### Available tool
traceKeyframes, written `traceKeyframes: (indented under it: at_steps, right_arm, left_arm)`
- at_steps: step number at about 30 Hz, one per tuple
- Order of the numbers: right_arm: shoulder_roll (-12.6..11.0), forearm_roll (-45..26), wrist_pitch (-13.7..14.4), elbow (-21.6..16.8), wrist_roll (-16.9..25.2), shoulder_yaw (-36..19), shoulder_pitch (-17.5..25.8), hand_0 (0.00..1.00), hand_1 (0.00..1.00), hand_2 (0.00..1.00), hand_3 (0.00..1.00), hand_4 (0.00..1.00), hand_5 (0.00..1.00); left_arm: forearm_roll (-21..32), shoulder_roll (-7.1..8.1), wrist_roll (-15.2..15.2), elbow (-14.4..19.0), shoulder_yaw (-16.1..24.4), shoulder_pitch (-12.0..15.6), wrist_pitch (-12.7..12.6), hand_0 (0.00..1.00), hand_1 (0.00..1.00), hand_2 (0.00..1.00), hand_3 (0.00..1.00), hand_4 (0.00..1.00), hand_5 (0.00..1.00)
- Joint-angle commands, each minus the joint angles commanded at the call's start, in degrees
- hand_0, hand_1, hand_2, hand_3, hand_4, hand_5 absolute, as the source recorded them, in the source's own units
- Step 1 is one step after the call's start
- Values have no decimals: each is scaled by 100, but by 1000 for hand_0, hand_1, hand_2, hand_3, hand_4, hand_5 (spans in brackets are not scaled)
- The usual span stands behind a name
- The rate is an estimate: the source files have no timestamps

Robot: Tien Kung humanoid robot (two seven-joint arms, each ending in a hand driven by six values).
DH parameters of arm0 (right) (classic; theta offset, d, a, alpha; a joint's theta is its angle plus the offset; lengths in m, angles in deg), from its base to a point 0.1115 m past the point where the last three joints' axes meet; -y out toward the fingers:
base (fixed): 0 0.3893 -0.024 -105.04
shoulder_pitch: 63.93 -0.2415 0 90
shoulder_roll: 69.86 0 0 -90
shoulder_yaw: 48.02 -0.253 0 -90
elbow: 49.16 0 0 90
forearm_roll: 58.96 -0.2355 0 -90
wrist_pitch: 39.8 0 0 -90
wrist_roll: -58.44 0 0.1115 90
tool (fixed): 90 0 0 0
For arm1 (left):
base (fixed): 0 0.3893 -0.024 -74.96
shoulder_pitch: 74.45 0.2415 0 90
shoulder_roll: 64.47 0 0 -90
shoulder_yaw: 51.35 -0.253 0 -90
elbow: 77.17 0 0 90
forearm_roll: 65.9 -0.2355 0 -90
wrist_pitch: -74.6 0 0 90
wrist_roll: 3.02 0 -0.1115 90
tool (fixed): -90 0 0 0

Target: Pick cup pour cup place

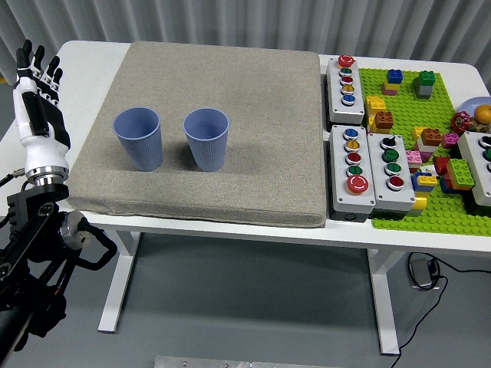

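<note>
Left arm comes in at the lower left, off the counter's left edge. Left hand is raised upright beside that edge, fingers extended and slightly spread, released, grasping nothing, well apart from both cups

Grey textured mat covers most of the counter's left and middle. Both cups stand on its left-centre part, upright, mouths up, side by side, near but not touching

Left cup: blue-lavender, ribbed wall, tapering toward the base, smooth rim. Inside looks empty as far as the view shows

Right cup: same colour, same ribbed taper, same height. Interior in shadow, contents cannot tell

Right of the mat, near to far: two grey button boxes side by side and, each with a column of coloured buttons, then a third button box further back

Green baseplate takes the right end of the counter, with loose coloured bricks scattered over it. Another button box is cut off at the right edge
</note>
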Motion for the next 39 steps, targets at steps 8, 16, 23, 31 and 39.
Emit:
traceKeyframes:
  at_steps: [8, 16, 23, 31, 39]
  right_arm:
    - [-2, 0, -4, 2, 3, 12, 23, 691, 659, 601, 588, 2, 228]
    - [-3, 0, 6, 5, 10, 2, 13, 692, 659, 601, 588, 2, 227]
    - [-6, 0, 9, 6, 9, 23, 1, 692, 659, 601, 588, 2, 225]
    - [-9, 0, -3, 7, 14, 10, -14, 692, 659, 601, 589, 2, 224]
    - [-13, 0, 18, 7, 10, 49, -31, 692, 659, 601, 589, 2, 223]
  left_arm:
    - [-62, 6, -91, 11, 33, 35, 106, 924, 904, 998, 997, 779, 998]
    - [-122, 6, -74, 56, 22, 27, 39, 923, 904, 998, 996, 778, 998]
    - [-78, 9, -27, 182, -30, 19, -100, 923, 904, 998, 996, 777, 998]
    - [2, 8, -6, 245, -83, 18, -176, 922, 903, 998, 992, 775, 998]
    - [-179, 12, -75, 275, -100, 9, -209, 922, 900, 998, 990, 772, 998]
